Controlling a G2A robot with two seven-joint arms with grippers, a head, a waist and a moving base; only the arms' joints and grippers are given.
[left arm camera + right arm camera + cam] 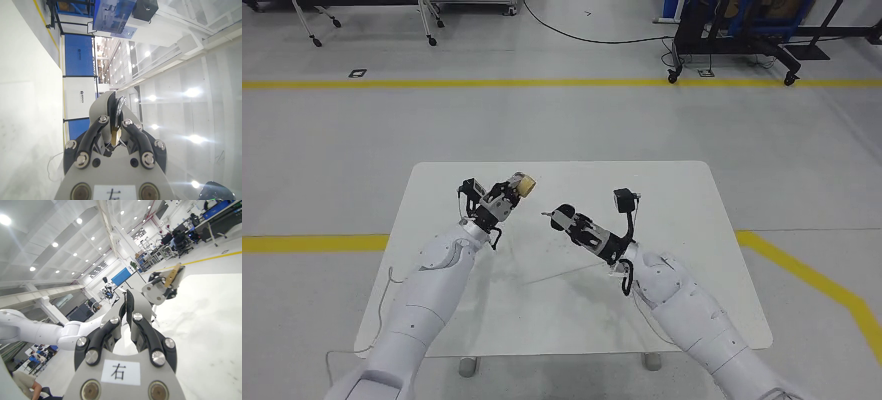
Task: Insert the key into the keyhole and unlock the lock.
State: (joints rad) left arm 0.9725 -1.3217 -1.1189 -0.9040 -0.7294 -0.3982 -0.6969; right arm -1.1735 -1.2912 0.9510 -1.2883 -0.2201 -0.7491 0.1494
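My left gripper (514, 188) hangs over the middle of the white table (672, 190), shut on a brass padlock (526, 184). In the left wrist view the brass body (115, 135) sits deep between the fingers and the silver shackle (121, 104) reaches the fingertips. A short way to the right, my right gripper (558, 216) points at the lock, its pads (130, 306) pressed together. A thin key (545, 213) sticks out of its tip toward the lock, with a small gap between them. The right wrist view shows the left gripper (166, 283) and padlock (172, 275) just ahead.
Both arms hover above the table's centre, and the bare top stretches toward its right edge (732, 250) and far edge (562, 164). A thin white cable (52, 166) trails off the table's near left side.
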